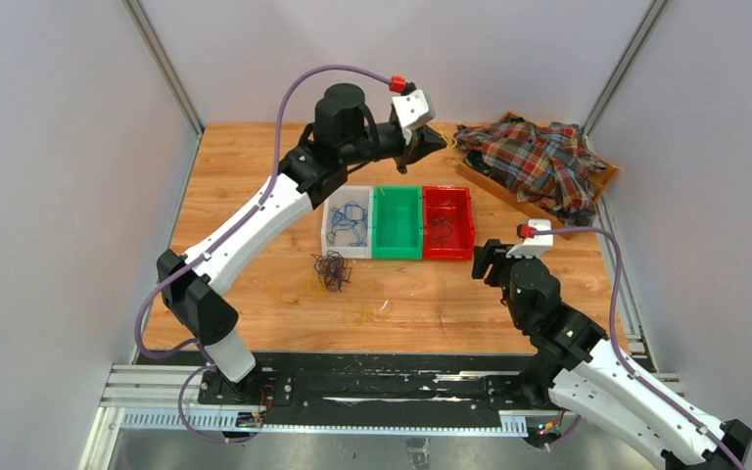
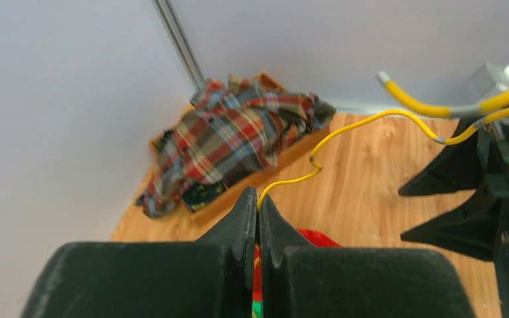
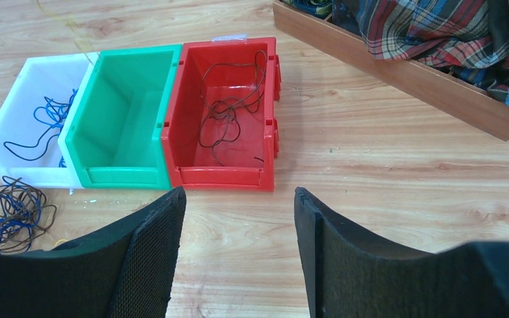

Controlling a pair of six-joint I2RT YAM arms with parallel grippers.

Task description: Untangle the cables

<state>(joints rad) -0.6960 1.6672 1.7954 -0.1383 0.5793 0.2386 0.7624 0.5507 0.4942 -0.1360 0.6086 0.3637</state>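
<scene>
The cables are a clump of blue and dark wires (image 1: 331, 269) on the table in front of the white bin; the clump also shows at the left edge of the right wrist view (image 3: 6, 212). My left gripper (image 1: 429, 145) is raised beyond the bins and shut on a single yellow wire (image 2: 344, 132), which rises from between its fingertips (image 2: 258, 202). My right gripper (image 3: 238, 199) is open and empty, well above bare table in front of the red bin, to the right of the clump (image 1: 485, 262).
Three bins stand in a row: white (image 1: 331, 211) with blue wires, green (image 1: 398, 250) empty, red (image 1: 447, 250) with dark wires. A wooden tray with plaid cloth (image 1: 539, 162) sits at the back right. Loose yellow wires (image 1: 364, 315) lie near the front.
</scene>
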